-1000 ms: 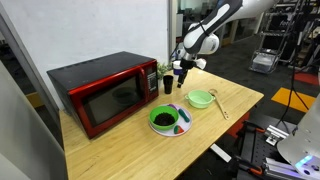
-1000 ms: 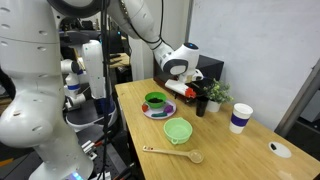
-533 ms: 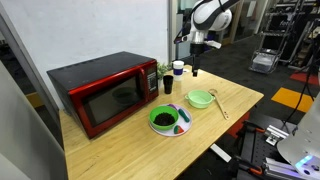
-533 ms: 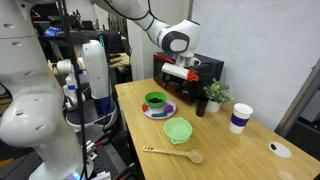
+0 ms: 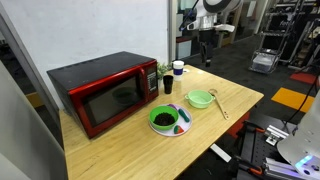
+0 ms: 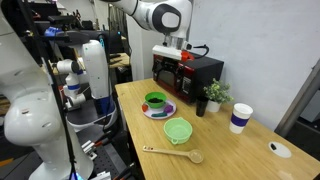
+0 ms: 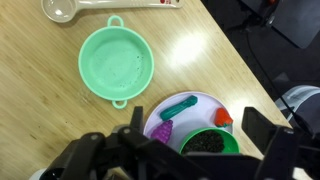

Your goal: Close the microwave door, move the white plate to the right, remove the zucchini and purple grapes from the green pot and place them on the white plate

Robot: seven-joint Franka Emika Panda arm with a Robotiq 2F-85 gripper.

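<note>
The red microwave [image 5: 100,90] stands with its door shut; it also shows in an exterior view [image 6: 192,73]. The white plate [image 5: 176,129] [image 6: 166,113] [image 7: 190,112] carries the green pot [image 5: 161,119] [image 6: 155,100] [image 7: 210,144], which is full of dark bits. In the wrist view a green zucchini [image 7: 180,105], purple grapes [image 7: 164,129] and a red piece [image 7: 222,117] lie on the plate beside the pot. My gripper [image 5: 207,43] [image 6: 172,48] [image 7: 200,125] hangs high above the table, open and empty.
A light green colander [image 5: 200,99] [image 6: 178,130] [image 7: 117,63] and a wooden spoon [image 5: 219,104] [image 6: 175,154] lie near the plate. A black cup [image 5: 168,86], a small plant [image 6: 213,94] and a white-and-blue cup [image 6: 239,118] stand by the microwave.
My gripper has risen from just above the cups beside the microwave to high above the table. The things on the table have not moved.
</note>
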